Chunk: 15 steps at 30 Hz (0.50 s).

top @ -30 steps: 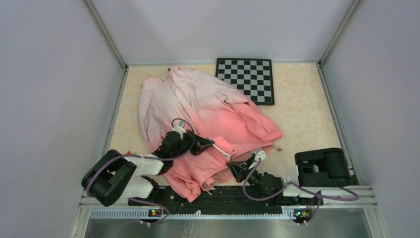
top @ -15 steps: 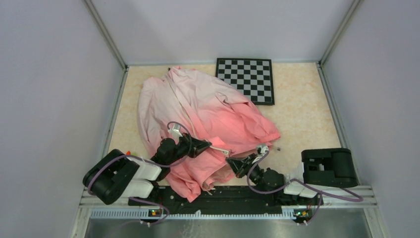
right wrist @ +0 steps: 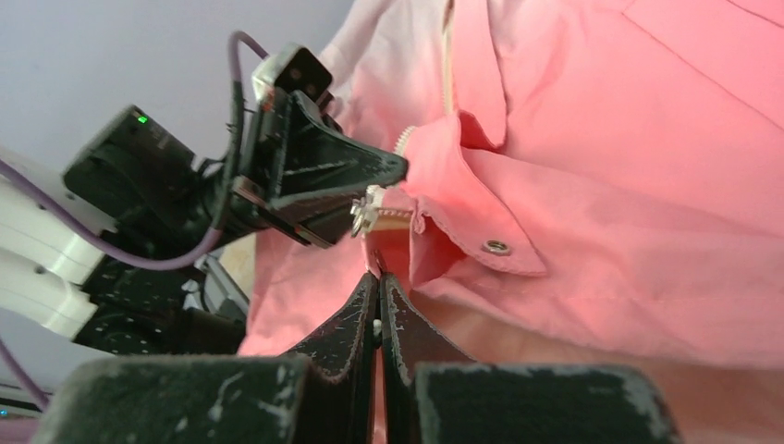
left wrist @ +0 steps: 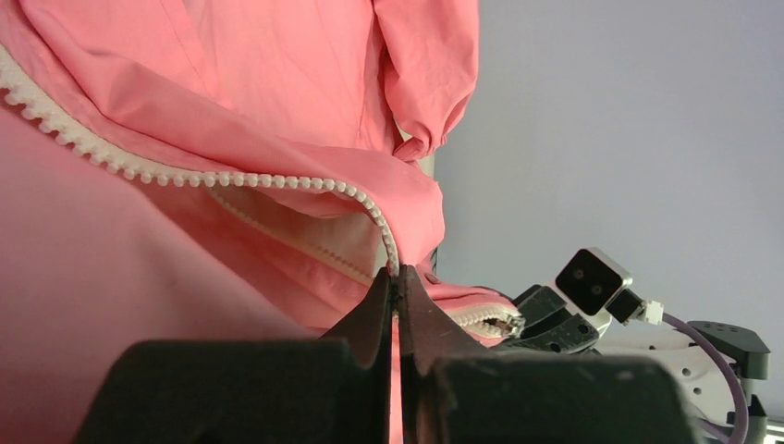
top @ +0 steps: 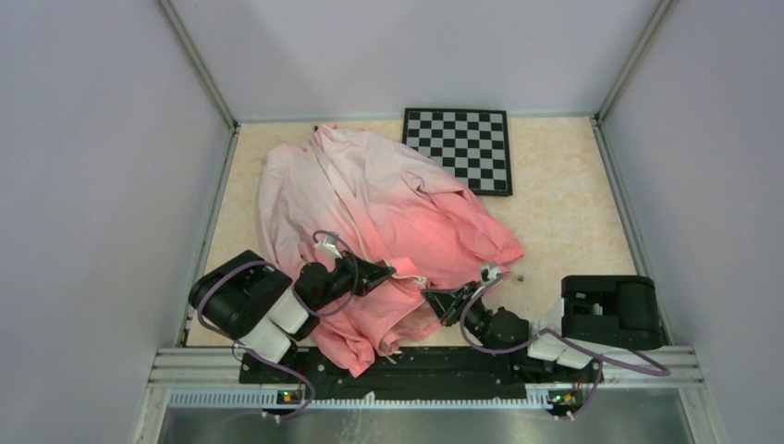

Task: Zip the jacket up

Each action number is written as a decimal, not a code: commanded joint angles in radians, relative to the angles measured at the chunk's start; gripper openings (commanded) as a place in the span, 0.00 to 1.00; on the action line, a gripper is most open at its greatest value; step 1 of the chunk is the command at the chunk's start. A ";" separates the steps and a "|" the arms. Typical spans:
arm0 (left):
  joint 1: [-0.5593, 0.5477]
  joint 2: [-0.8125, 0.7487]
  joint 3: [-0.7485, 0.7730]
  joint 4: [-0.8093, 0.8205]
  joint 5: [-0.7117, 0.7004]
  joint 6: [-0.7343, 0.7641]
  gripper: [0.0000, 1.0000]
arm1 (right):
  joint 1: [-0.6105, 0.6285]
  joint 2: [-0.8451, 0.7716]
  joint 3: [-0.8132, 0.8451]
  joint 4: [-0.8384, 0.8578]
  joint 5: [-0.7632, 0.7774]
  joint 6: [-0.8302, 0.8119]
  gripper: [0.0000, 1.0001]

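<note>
The jacket (top: 388,222), mid-frame on the worktop (top: 564,203) with its zipper (left wrist: 231,178) unjoined, has barely moved as the left gripper (top: 395,271) and right gripper (top: 433,299), each clamped on its zipper edge, stayed close together, likely aligning the ends.

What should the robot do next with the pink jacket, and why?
Probably nudge the right gripper toward the left gripper so the zipper ends meet: both have jaws shut on the jacket's bottom edges, and the zipper is undone.
</note>
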 commanded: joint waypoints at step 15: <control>-0.003 -0.488 0.006 -0.573 -0.052 0.200 0.53 | -0.031 0.069 -0.086 0.217 -0.040 0.004 0.00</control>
